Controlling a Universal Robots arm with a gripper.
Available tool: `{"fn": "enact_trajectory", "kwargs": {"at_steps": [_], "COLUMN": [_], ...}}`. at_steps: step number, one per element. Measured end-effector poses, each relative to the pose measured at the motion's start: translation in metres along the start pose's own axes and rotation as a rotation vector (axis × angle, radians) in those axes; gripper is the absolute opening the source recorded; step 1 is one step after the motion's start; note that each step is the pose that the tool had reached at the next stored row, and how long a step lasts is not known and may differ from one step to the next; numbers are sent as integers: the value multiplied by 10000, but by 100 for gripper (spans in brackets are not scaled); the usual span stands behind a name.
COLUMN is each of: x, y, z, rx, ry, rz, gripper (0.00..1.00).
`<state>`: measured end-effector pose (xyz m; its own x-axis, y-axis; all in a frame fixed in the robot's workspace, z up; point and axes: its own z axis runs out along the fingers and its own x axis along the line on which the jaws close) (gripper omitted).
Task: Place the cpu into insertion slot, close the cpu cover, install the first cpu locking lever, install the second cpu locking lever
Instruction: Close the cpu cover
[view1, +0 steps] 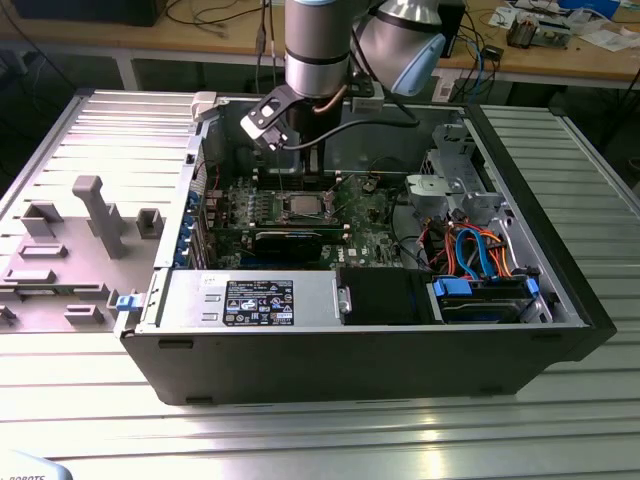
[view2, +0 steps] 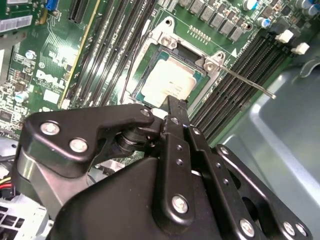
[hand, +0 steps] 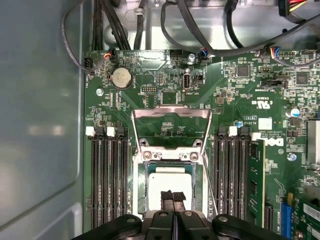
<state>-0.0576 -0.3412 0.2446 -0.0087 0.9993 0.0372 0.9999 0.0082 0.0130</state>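
The cpu (hand: 170, 179) lies flat in the insertion slot (hand: 136, 185), its silver-grey top showing; it is also seen in the second wrist view (view2: 170, 80). The cpu cover (hand: 171, 125), a silver frame with a square window, is flipped open on the far side of the socket. A thin locking lever (view2: 245, 81) sticks out free from the socket's corner, and a lever (hand: 212, 192) runs along its side. My gripper (hand: 172, 196) (view2: 176, 106) is shut, fingertips together over the chip's near edge, nothing visible between them. In the exterior view the arm hangs over the slot (view1: 300, 207).
Long memory slots (hand: 105, 180) flank the socket on both sides. A black expansion card (view1: 290, 240), the power supply (view1: 250, 300) and a drive cage with blue and orange cables (view1: 480, 250) fill the case. A grey fixture tray (view1: 70, 240) lies at the exterior view's left.
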Motion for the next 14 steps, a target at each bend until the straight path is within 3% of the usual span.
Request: {"fn": "enact_trajectory", "kwargs": {"at_steps": [6,8,14], "x": [6,11,17], "y": [1,3,4], "z": [-132,-207,-309], "rx": [23,37,63], "ry": [-20,-53,-97], "rz": [44,68,130], "gripper": [11,11,11]}}
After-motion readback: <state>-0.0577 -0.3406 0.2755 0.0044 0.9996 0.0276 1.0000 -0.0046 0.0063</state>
